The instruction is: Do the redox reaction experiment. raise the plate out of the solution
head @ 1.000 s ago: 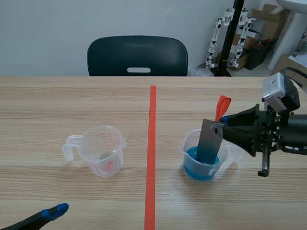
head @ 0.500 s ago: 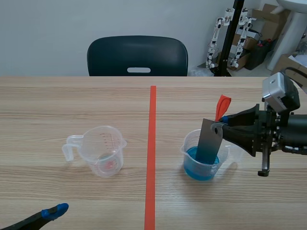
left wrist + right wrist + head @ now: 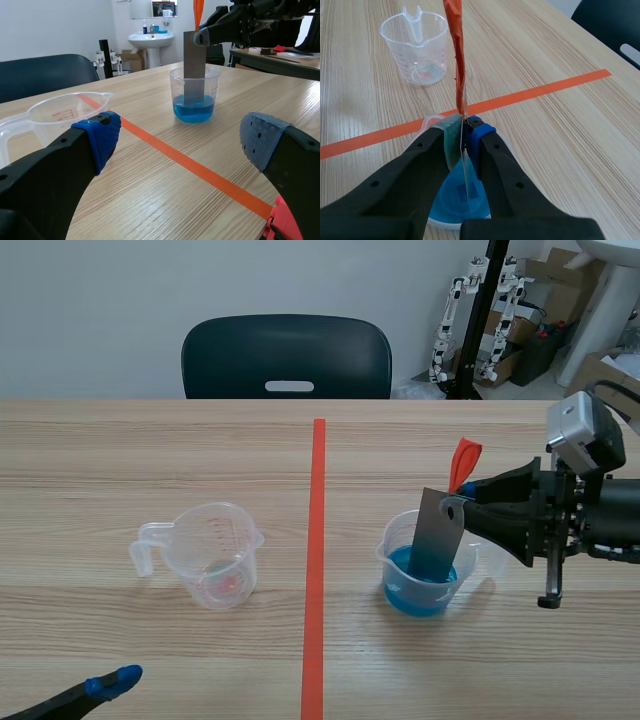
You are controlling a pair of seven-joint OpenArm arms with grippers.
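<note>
A grey metal plate (image 3: 437, 536) with an orange-red tag (image 3: 463, 462) at its top stands tilted in a clear beaker (image 3: 428, 575) of blue solution, its lower end still in the liquid. My right gripper (image 3: 467, 494) is shut on the plate's top edge. In the right wrist view the plate (image 3: 464, 155) is pinched edge-on between my fingers, the tag (image 3: 457, 55) rising above them. The left gripper (image 3: 175, 137) is open near the table's front left; only one blue fingertip (image 3: 113, 680) shows in the scene view. The left wrist view shows the plate (image 3: 194, 62) in the beaker (image 3: 195, 95).
An empty clear measuring cup (image 3: 210, 553) with a handle stands left of the orange-red tape line (image 3: 316, 560). A dark chair (image 3: 287, 358) is behind the table's far edge. Boxes and equipment stand at the back right.
</note>
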